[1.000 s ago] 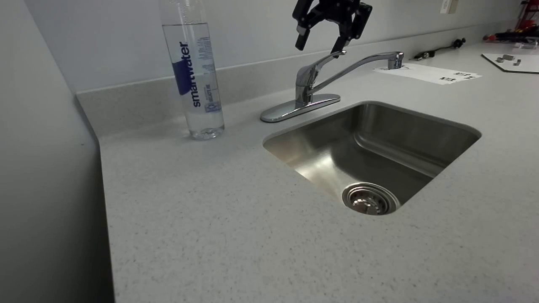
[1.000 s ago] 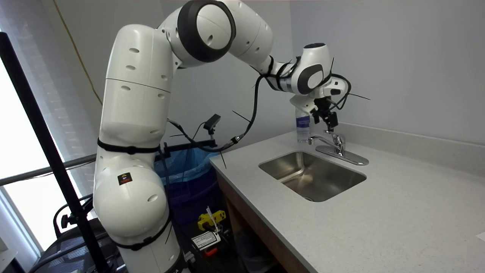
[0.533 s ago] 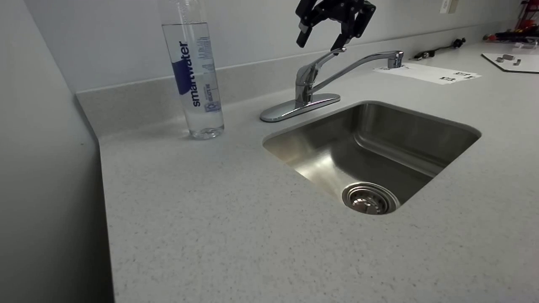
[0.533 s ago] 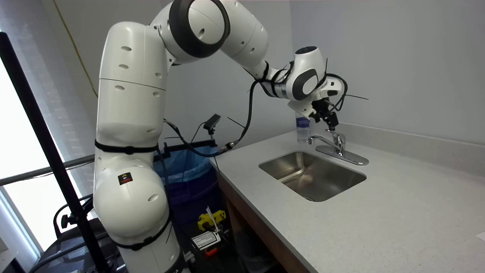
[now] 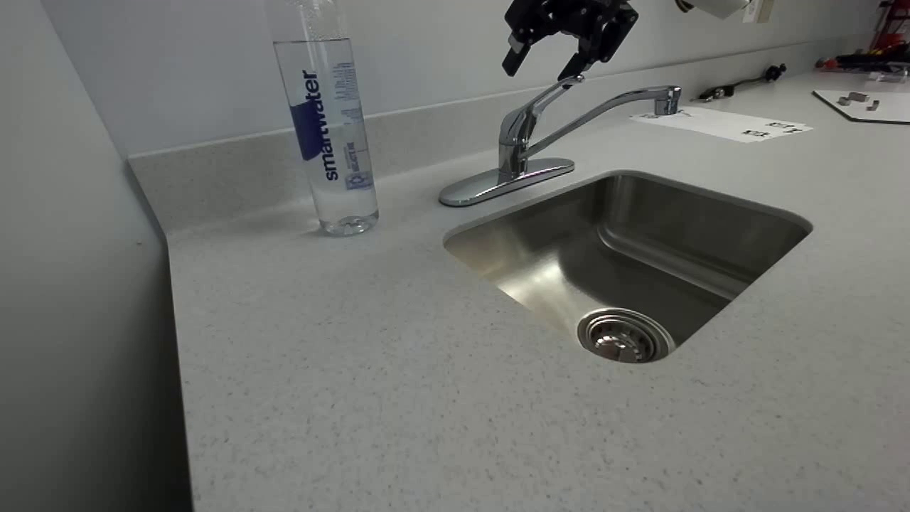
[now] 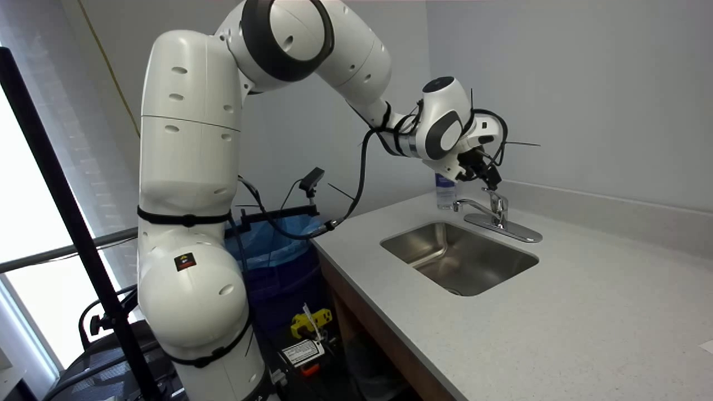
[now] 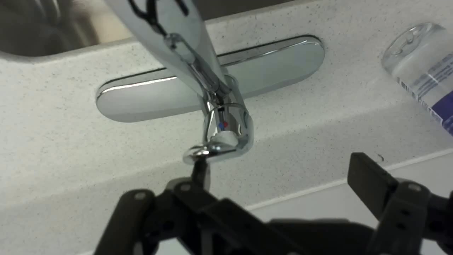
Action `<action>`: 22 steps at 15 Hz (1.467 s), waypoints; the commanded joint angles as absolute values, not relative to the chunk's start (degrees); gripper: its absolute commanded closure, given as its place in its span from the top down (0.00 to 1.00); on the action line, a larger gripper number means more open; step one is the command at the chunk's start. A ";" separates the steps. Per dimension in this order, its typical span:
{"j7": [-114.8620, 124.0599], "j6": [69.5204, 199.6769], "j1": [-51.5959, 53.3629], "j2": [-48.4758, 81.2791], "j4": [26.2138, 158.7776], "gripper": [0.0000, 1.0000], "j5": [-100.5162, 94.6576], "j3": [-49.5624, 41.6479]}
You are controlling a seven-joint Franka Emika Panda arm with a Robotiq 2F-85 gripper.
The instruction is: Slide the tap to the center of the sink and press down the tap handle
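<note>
We judge the task roughly half done. The tap [image 5: 512, 153] stands on the counter [image 5: 341, 370] just behind the sink [image 5: 682, 220], its oval base plate [image 5: 473, 189] lying along the back rim, apart from the water bottle [image 5: 334, 142]. Taking both exterior views together, we read the spout [image 5: 620, 100] as reaching out over the sink, close to its middle, so the sliding seems done; exact centring we cannot confirm, since the spout's end runs out of the wrist view. What is left, by our reading, is the press: the tap handle [image 5: 546, 99] stands raised, its blade pointing steeply upward. Our gripper [image 5: 538, 70] hangs above the tap with its fingers [image 5: 513, 62] spread wide and nothing held between them. In the wrist view one fingertip [image 7: 200, 173] meets the end of the tap handle and is partly hidden beneath or behind it; it looks to be touching, though we cannot be certain of contact. Since that fingertip does not seem to sit on top of the blade, we think it needs to come clear, move above the tap handle and only then push down; pushing up from the underside would take the tap handle the wrong way.
</note>
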State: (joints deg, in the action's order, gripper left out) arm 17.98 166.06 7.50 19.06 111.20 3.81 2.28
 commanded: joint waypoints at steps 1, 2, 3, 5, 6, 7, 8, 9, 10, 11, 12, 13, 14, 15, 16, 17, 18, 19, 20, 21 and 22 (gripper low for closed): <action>19.29 173.62 9.55 18.27 114.05 1.00 0.08 -0.31; 19.40 175.11 9.79 18.37 114.11 1.00 -0.29 -0.58; 19.54 176.38 10.06 18.45 114.13 1.00 -0.48 -0.90; 19.42 177.88 10.05 18.44 114.05 1.00 0.53 -0.53; 19.12 177.95 9.65 18.30 113.97 1.00 1.24 0.23; 18.44 177.16 8.69 17.86 113.92 1.00 2.26 1.78; 16.50 175.43 8.08 17.25 113.85 1.00 4.96 3.19; 16.47 173.14 7.62 16.25 113.71 1.00 6.42 4.53; 16.27 171.95 7.26 15.66 113.55 1.00 7.71 5.49; 16.35 170.39 5.80 14.78 113.41 1.00 8.50 7.48; 16.33 168.83 5.68 13.90 113.25 1.00 9.60 8.04; 15.95 167.30 5.17 12.94 113.06 1.00 10.87 8.94; 15.84 165.60 5.01 11.88 112.92 1.00 11.66 9.26; 15.59 163.47 5.86 10.75 112.68 1.00 12.33 8.41; 15.22 161.40 5.77 9.73 112.47 1.00 12.94 8.49; 15.06 159.43 5.87 8.68 112.36 1.00 13.27 8.21; 14.60 157.16 5.82 7.70 112.17 1.00 13.76 8.08; 14.47 155.10 5.89 6.80 112.04 1.00 13.93 7.84; 14.33 152.73 5.95 5.80 112.07 1.00 13.72 7.49; 14.54 150.85 6.07 4.92 112.21 1.00 12.98 7.07; 14.73 148.88 6.08 3.99 112.43 1.00 12.33 6.70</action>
